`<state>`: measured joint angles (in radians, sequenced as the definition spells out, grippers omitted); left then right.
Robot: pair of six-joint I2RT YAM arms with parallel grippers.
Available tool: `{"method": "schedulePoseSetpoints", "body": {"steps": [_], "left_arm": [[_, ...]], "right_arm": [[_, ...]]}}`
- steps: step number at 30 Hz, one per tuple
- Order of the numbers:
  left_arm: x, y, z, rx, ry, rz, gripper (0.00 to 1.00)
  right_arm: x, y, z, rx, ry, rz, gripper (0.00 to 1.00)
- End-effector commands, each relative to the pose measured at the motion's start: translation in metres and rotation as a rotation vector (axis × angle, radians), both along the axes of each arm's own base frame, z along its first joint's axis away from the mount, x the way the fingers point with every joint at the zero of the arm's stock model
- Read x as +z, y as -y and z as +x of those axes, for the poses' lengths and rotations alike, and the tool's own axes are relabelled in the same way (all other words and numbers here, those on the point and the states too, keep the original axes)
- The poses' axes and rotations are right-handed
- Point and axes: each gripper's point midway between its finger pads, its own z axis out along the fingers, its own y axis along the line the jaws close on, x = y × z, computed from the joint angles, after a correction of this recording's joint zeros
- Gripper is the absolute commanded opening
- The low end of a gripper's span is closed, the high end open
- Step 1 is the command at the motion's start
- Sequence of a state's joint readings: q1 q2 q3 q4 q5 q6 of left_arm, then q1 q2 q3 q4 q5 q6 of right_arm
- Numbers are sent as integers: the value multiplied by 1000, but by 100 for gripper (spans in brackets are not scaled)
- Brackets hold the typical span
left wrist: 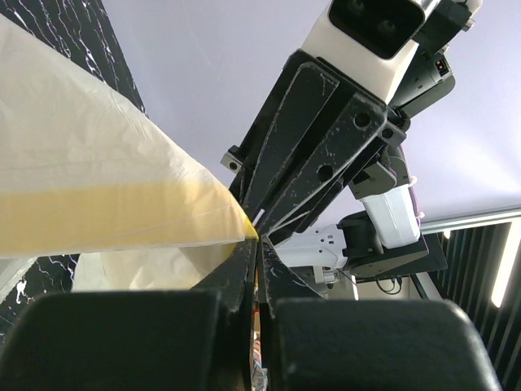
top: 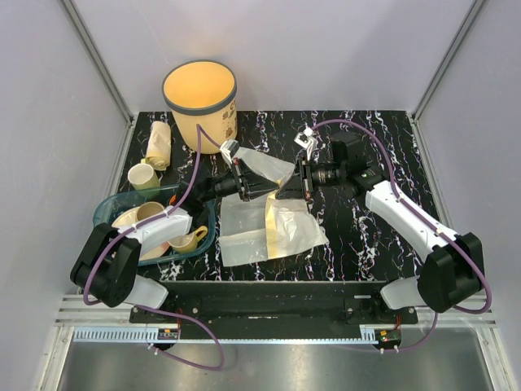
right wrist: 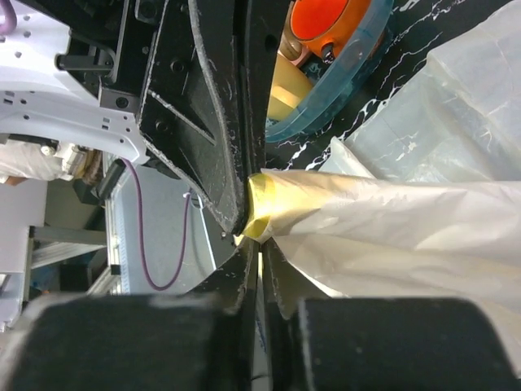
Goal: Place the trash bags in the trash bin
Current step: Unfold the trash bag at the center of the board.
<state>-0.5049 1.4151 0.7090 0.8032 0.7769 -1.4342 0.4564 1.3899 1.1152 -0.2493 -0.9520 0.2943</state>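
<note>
The trash bin [top: 199,96] stands open at the back left. One trash bag [top: 270,224] lies spread on the black marbled table, with one corner of it [top: 264,167] lifted between the arms. My left gripper [top: 270,192] is shut on the yellow-tinted corner of the trash bag [left wrist: 122,204], its jaws [left wrist: 255,238] pressed together. Tip to tip with it, my right gripper [top: 286,192] has its jaws [right wrist: 260,243] closed on the same corner [right wrist: 277,208]. A pale rolled bundle of bags [top: 159,144] lies left of the bin.
A teal dish tray [top: 110,208] with cups sits at the near left, close under the left arm. A pale yellow cup [top: 144,175] stands behind it. In the right wrist view the tray's rim [right wrist: 362,45] lies just beyond the left gripper's fingers [right wrist: 203,122].
</note>
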Motion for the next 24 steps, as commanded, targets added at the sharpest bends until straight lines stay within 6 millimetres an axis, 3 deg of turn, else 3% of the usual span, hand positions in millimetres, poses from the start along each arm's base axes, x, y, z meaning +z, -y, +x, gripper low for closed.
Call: {"method": "schedulePoseSetpoints", "body": {"steps": [1,8,9,11,14,17,20,24], "left_arm": [[7,-1,-2,-3,19,-22,0],[-4,-6,-3,7,-4,8,3],[-5,-8,-1,13,11,12,9],[-4,-16,1,25,27,16,32],[-3,-30,4,37,54,19,48],[-4,-37,-7,7,76,16,56],[1,-34,-21,-27,125,-4,57],[12,-22,-35,-95,202,-12,52]], "right_arm": [[25,0,-3,7,94,36,0],[32,5,-15,26,137,49,0],[32,7,-17,28,137,47,0],[32,11,-21,33,170,40,0],[26,17,-28,40,163,23,0],[20,19,-32,39,168,14,0],[17,20,-34,48,172,13,0],[18,20,-36,74,204,21,0]]}}
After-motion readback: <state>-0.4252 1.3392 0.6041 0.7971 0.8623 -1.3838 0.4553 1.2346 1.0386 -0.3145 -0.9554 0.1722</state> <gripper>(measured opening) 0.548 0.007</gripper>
